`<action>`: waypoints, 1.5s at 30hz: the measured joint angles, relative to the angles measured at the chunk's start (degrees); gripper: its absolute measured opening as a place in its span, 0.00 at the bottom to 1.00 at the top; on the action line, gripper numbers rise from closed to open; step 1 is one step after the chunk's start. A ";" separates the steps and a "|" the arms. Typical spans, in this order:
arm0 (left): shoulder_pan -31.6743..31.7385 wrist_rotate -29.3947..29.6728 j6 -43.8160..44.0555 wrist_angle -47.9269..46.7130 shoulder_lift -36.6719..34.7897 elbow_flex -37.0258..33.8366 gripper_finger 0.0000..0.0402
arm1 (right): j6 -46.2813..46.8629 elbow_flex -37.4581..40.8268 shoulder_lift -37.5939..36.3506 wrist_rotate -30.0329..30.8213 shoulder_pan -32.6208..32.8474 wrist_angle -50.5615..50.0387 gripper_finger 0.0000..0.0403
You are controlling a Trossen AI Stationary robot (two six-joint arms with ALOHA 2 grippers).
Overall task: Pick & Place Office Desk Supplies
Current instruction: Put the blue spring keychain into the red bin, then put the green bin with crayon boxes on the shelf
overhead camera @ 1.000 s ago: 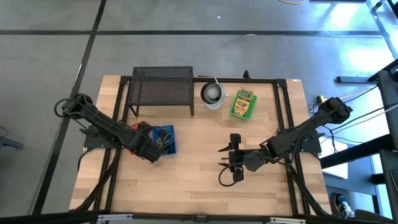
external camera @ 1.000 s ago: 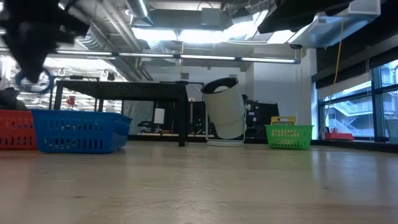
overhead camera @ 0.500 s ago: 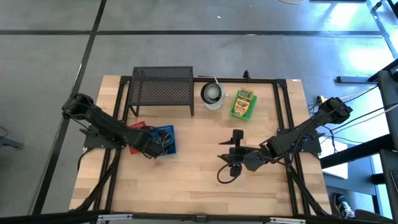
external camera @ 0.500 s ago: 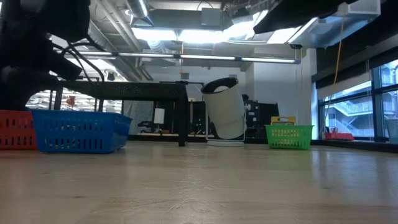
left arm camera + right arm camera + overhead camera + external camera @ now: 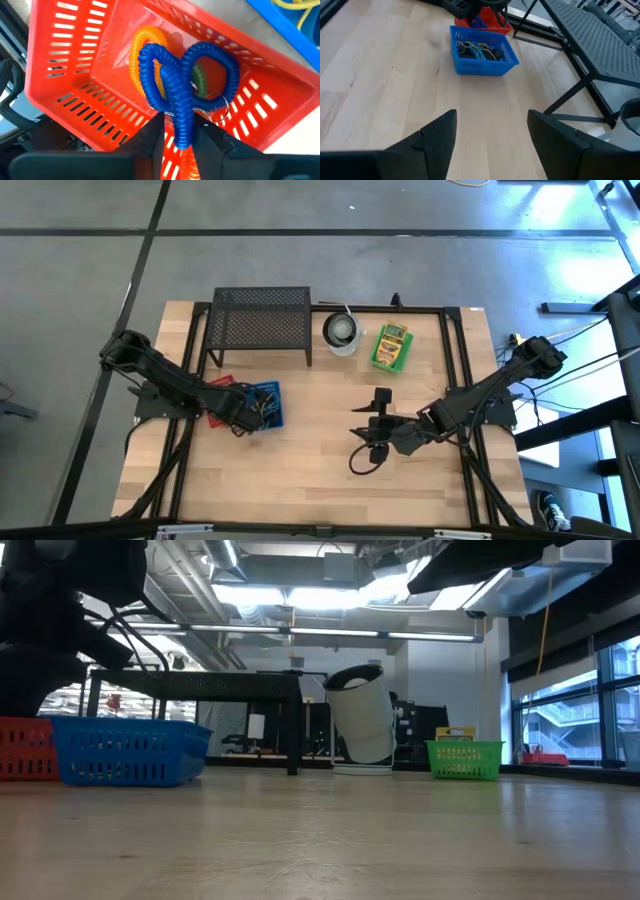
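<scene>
Left gripper point(image 5: 177, 145) over the red basket point(image 5: 75, 65) near the worktop's left edge, jaws still pinching a blue coiled band point(image 5: 175, 85) mid-drop, needs full release then lift clear; right gripper point(image 5: 490, 135) idle mid-worktop, jaws apart and empty

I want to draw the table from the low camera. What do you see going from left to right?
Red basket → blue basket → black rack → white cup → green basket.
</scene>
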State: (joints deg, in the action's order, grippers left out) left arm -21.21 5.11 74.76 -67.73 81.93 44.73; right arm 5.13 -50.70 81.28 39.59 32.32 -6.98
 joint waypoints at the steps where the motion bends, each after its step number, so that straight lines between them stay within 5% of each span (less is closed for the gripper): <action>1: 0.00 -0.06 -0.03 -0.18 0.00 0.00 0.23 | 0.02 0.00 0.00 -0.04 0.00 0.00 0.61; 10: 0.00 -0.21 0.38 -7.52 0.02 2.45 0.40 | -3.04 0.00 0.00 -0.01 0.00 0.00 0.61; 18: 0.00 6.92 -1.12 -18.83 0.02 10.74 0.42 | -7.91 0.00 0.00 -0.15 0.00 0.00 0.61; 25: -0.17 10.07 -5.02 -16.65 0.02 13.99 0.42 | -5.83 0.00 0.00 1.28 0.00 -0.07 0.61; 34: -0.22 10.93 -4.19 -8.87 0.02 13.99 0.42 | -13.09 -2.15 -1.13 13.07 -0.05 1.37 0.61; 40: -0.44 22.35 -18.22 -0.23 -1.89 13.98 0.42 | -3.27 -2.46 -7.09 2.43 -3.87 -11.25 0.61; 45: -0.39 28.23 -26.20 3.88 -10.31 13.93 0.42 | 3.24 0.37 -11.43 -1.34 -8.74 -15.33 0.61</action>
State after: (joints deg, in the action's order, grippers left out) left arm -21.61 33.34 48.56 -63.85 71.62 58.66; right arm 8.36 -50.33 69.84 38.25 23.58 -22.31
